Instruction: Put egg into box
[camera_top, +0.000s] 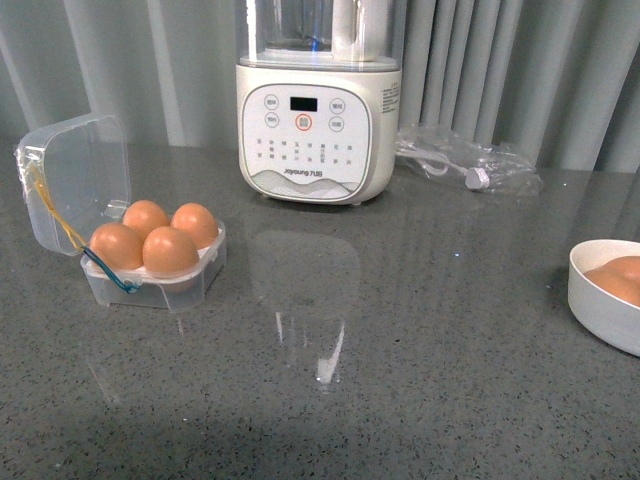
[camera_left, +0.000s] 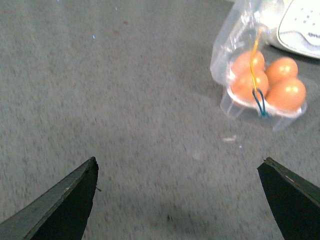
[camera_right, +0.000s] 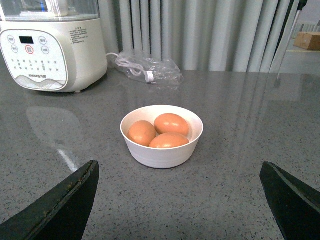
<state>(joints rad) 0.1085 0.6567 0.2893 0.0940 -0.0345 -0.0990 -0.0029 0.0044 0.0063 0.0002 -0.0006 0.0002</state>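
Open room: the grey speckled countertop (camera_top: 400, 350) is lying bare across the centre and front; nothing is standing between the box and the bowl.
Left limit: the box (camera_top: 150, 291) is sitting near the countertop's left edge.
Right limit: the white bowl (camera_top: 600, 310) is being cut by the right frame edge in the front view.
Rear limit: a Joyoung kitchen appliance (camera_top: 318, 120) is standing at the back centre, with a clear plastic bag holding a cable (camera_top: 465, 165) lying just to its right; a grey pleated curtain (camera_top: 520, 70) is hanging behind both.
Box state: the hinged lid is standing open, leaning back to the left; a yellow band (camera_top: 60, 215) and a blue band (camera_top: 110, 275) are running down its near left side.
Box contents: 4 brown eggs (camera_top: 170, 252) are filling all 4 cells, touching one another.
Bowl contents: 3 bowl eggs (camera_right: 171, 124) are lying together inside, touching.
Left gripper (camera_left: 179, 161): its fingers are standing wide apart, holding nothing, over bare countertop; the box is lying ahead and off to one side, well apart from both fingertips.
Right gripper (camera_right: 180, 163): its fingers are standing wide apart, holding nothing; the bowl is sitting ahead, centred between them and clear of both.
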